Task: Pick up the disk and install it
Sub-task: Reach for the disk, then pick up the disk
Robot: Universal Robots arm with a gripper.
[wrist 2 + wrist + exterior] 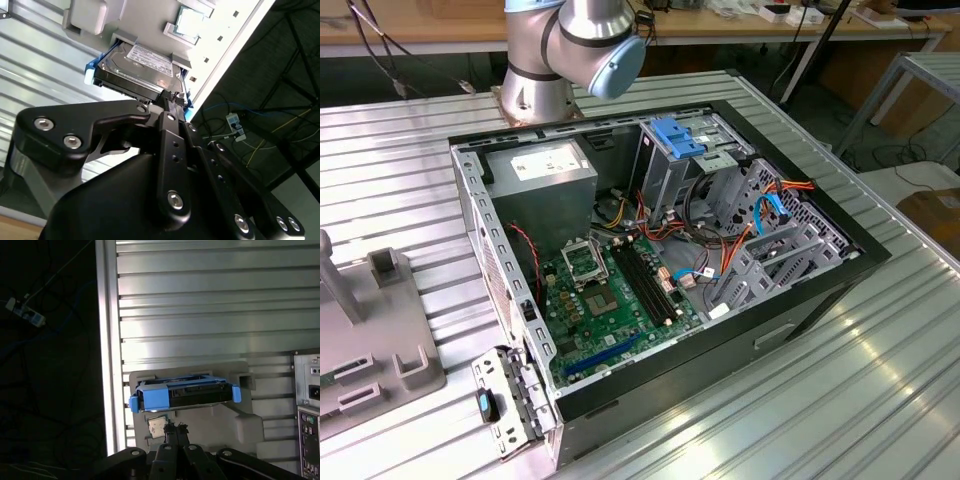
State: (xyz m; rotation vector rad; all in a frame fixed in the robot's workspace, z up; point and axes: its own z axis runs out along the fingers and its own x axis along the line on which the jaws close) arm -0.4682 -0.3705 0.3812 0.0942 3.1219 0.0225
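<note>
the disk (182, 392) lies well outside the computer case (800, 310). it rests in a cradle of the grey fixture (240, 425) on the ribbed metal table (200, 315), near the table's edge, with a small square chip (157, 426) set in the same fixture. in both wrist views the gripper (174, 428) points at it from close by. its fingertips look pressed nearly together and pinch nothing, and in the first wrist view a strip of fixture shows between them and the disk

by its looks the disk is a dense metal block, stiff and fairly heavy for its size, and likely to suffer from a knock or a drop. the bare metal faces would probably be slick. the blue carrier rail (152, 399) around its edges seems the better place to take hold, squeezed near the middle so the disk hangs level, keeping off the label face and the connector end

several things are hard to make out: how deep the disk sits in its cradle, its underside, and, in the second wrist view, whether the fingertips touch its near corner, since they overlap it there. the arm (570, 45) is cut off by the top of the exterior view, and which bay of the drive cage (670, 170) would take the disk cannot be told
</note>
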